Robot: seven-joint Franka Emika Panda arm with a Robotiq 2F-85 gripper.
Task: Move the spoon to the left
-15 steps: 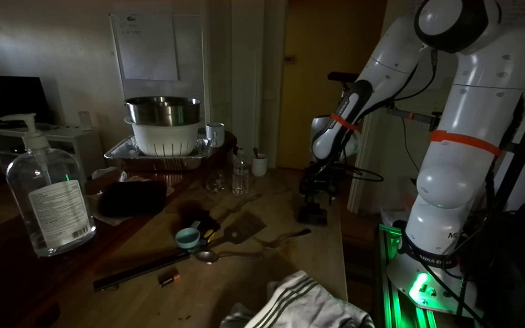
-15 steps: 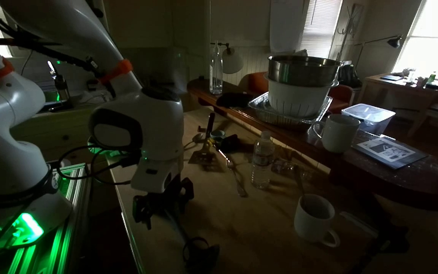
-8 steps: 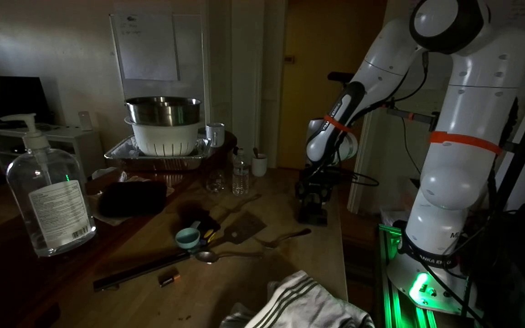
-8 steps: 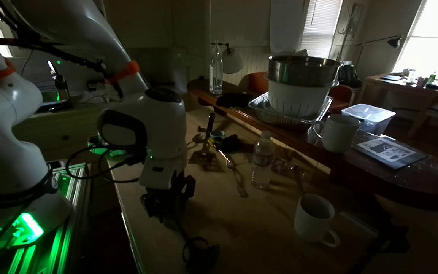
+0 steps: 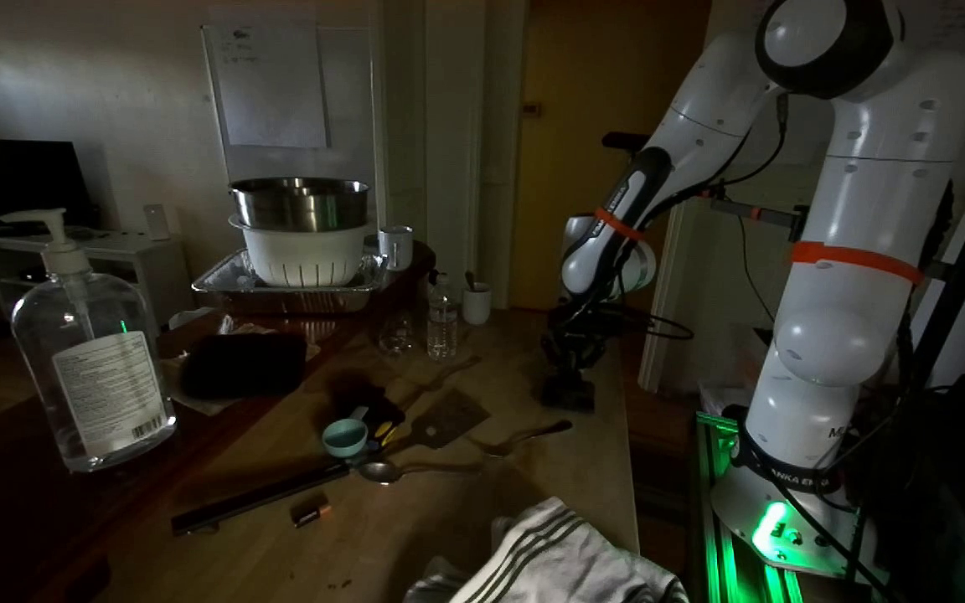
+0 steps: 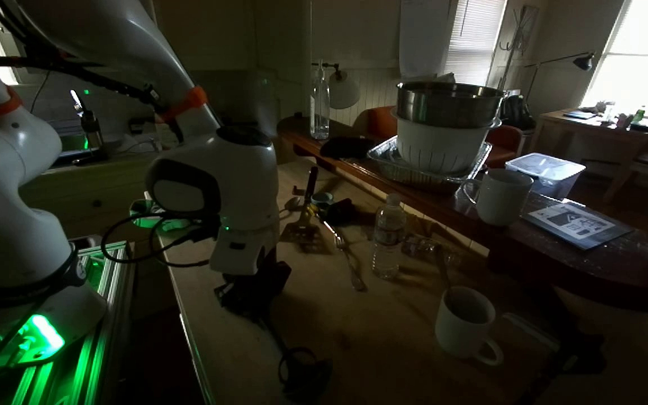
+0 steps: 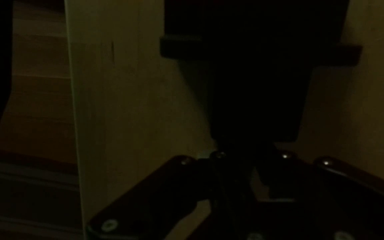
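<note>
A spoon (image 5: 382, 473) with an oval bowl and slim handle lies on the table near the teal cup, also visible in an exterior view (image 6: 292, 204). Beside it is a curved-handled, spoon-like utensil (image 5: 533, 435). Well apart from both, my gripper (image 5: 565, 373) is low over the table near its edge. In the wrist view the gripper (image 7: 251, 155) has its jaws drawn together around the handle of a dark utensil (image 7: 262, 73), whose wide end points away. A ring shape shows at that utensil's far end (image 6: 306, 378). Darkness hides the exact contact.
A spatula (image 5: 451, 419), a teal cup (image 5: 344, 437), a black stick (image 5: 260, 500) and a battery (image 5: 311, 512) share the table. A towel (image 5: 562, 561) lies in front. A fork (image 6: 347, 256), water bottle (image 6: 388, 242) and white mug (image 6: 464, 323) stand or lie beyond the gripper.
The jaws have come together on the dark utensil's handle. Arm and gripper have shifted slightly, and the dark utensil has moved a little with them. The spoon has stayed in place.
</note>
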